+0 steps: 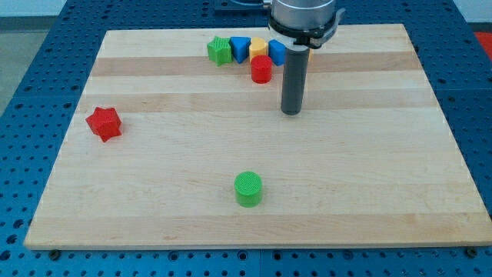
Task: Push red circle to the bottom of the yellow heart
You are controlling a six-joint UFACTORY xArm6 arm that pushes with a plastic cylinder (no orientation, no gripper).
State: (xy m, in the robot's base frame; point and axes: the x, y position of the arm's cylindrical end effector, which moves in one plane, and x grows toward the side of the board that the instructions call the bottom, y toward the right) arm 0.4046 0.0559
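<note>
The red circle (261, 70) stands near the view's top, just below a row of blocks. In that row the yellow block (258, 48), likely the heart, sits right above the red circle, touching or nearly touching it. My tip (290, 112) rests on the board to the right of and below the red circle, about a block's width away from it. The rod rises from the tip to the arm's head at the view's top.
A green star-like block (219, 51), a blue triangular block (241, 48) and a blue block (277, 51) stand in the top row. A red star-like block (104, 123) lies at the left. A green circle (248, 189) stands low in the middle. The wooden board (369, 192) ends at blue table.
</note>
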